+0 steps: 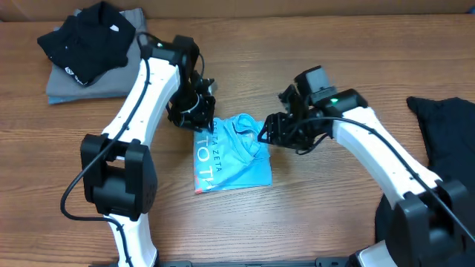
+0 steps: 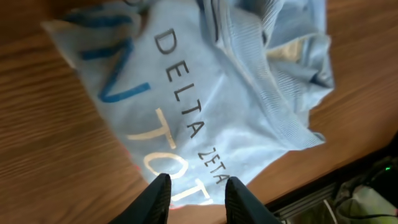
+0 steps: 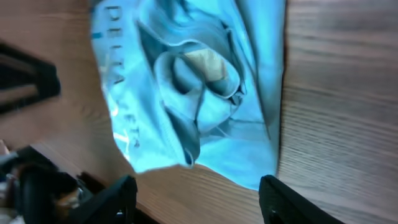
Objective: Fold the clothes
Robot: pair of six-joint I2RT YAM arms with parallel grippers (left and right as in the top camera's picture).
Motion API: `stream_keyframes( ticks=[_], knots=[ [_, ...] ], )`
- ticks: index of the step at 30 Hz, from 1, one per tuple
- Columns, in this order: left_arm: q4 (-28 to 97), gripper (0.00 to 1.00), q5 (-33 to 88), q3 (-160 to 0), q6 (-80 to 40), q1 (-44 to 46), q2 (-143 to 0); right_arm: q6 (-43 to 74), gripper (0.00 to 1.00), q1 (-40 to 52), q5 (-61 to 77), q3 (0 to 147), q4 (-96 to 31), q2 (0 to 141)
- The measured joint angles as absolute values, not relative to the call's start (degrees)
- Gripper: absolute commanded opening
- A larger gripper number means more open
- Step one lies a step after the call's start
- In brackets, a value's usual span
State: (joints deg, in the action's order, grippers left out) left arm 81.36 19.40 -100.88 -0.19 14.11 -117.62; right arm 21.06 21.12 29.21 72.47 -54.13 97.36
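A light blue T-shirt [image 1: 231, 154] with white and dark lettering lies folded into a small rectangle mid-table, its collar area bunched at the top right. My left gripper [image 1: 200, 119] hovers at the shirt's upper left corner. In the left wrist view its fingers [image 2: 158, 198] stand apart over the lettered edge of the shirt [image 2: 186, 93], with nothing between them. My right gripper [image 1: 266, 136] is at the shirt's upper right edge. It is partly open above the shirt's edge by the bunched collar [image 3: 199, 81].
A black garment [image 1: 85, 35] lies on a grey folded stack [image 1: 74, 85] at the back left. Another black garment [image 1: 445, 122] lies at the right edge. Both arm bases stand at the front of the wooden table [image 1: 326, 215].
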Motion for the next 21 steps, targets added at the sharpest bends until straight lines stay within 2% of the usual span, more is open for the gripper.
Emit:
stream_keyframes(
  ticks=[4,11,17,19,21],
  knots=[
    [77.45,0.32,19.4,-94.28,0.08,15.77,-117.62,25.19,0.54,21.39,29.41,72.44,-53.12,102.52],
    [70.83,0.31,19.42,-83.61,0.19,16.8,-117.62,27.03,0.55,23.11,29.87,72.29,-50.76,107.22],
    [68.73,0.34,18.59,-81.17,-0.16,16.8,-117.6,27.07,0.55,27.51,30.2,72.29,-50.72,107.22],
    [68.73,0.35,17.32,-81.14,-0.71,16.86,-117.54,27.55,0.61,28.69,29.63,72.29,-50.76,107.22],
    [68.79,0.36,15.64,-81.12,-1.58,16.86,-117.43,28.49,0.61,29.32,28.64,72.29,-50.3,107.22]
  ],
)
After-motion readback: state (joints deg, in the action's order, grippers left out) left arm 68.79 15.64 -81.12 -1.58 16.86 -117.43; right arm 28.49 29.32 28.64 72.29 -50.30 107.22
